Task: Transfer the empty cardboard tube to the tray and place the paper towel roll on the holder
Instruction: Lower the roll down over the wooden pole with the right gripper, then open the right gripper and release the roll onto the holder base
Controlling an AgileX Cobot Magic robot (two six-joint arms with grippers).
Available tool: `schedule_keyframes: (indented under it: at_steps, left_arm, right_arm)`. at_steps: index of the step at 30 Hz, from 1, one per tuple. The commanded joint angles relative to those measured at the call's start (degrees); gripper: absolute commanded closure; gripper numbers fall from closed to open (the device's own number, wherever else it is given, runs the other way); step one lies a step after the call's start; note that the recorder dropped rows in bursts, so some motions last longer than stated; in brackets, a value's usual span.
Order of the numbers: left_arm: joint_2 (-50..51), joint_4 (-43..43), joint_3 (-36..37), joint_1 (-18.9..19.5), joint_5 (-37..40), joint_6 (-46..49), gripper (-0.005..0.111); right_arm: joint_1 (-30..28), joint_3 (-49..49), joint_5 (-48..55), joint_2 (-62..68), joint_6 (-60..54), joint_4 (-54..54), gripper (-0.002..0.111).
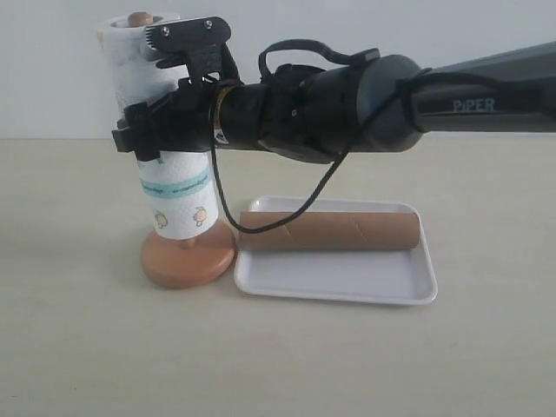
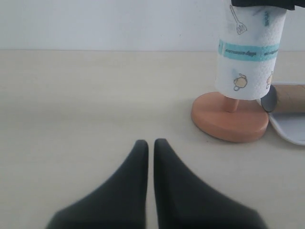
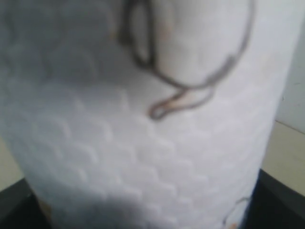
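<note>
As the R gripper (image 1: pixel 141 87) clamps the paper towel roll (image 1: pixel 178 187) from the side, fingers pressed to opposite flanks, the roll hangs upright on the holder (image 1: pixel 189 256). The pole's rounded tip pokes out the top, and a short stretch of pole shows bare btwn the roll's lower end and the disc base, so the roll is not yet down on the base. Just beside the base, the empty cardboard tube (image 1: pixel 339 230) lies on its side, lengthwise in the tray (image 1: pixel 334 282), toward the far rim. The L gripper (image 2: pixel 150 143) sits low over bare tabletop (image 1: pixel 87 347), apart from the holder, fingertips drawn almost together w/ a sliver of gap and nothing btwn them. A black cable (image 1: pixel 219 204) droops from the R arm, looping in front of the tube's end.
</note>
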Motion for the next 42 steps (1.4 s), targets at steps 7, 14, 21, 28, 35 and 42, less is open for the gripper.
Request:
schedule_keyframes:
  at_steps: [7,14,21,28,35,42]
  left_arm:
    - [-0.12,0.38,0.17,0.16,-0.36,0.28,0.103]
    - [-0.12,0.38,0.17,0.16,-0.36,0.28,0.103]
    - [-0.12,0.38,0.17,0.16,-0.36,0.28,0.103]
    - [-0.12,0.38,0.17,0.16,-0.36,0.28,0.103]
    - [-0.12,0.38,0.17,0.16,-0.36,0.28,0.103]
    - [-0.12,0.38,0.17,0.16,-0.36,0.28,0.103]
  right_arm:
    - [0.60,-0.19,0.12,2.36,-0.01,0.22,0.107]
    - [0.60,-0.19,0.77,2.36,-0.01,0.22,0.053]
    - [0.60,-0.19,1.80,2.36,1.15,0.22,0.003]
    - [0.60,-0.19,3.01,1.94,1.71,0.22,0.003]
    - [0.60,-0.19,3.01,-4.20,1.48,-0.55,0.003]
    - [0.60,-0.19,3.25,-13.94,-0.18,-1.20,0.003]
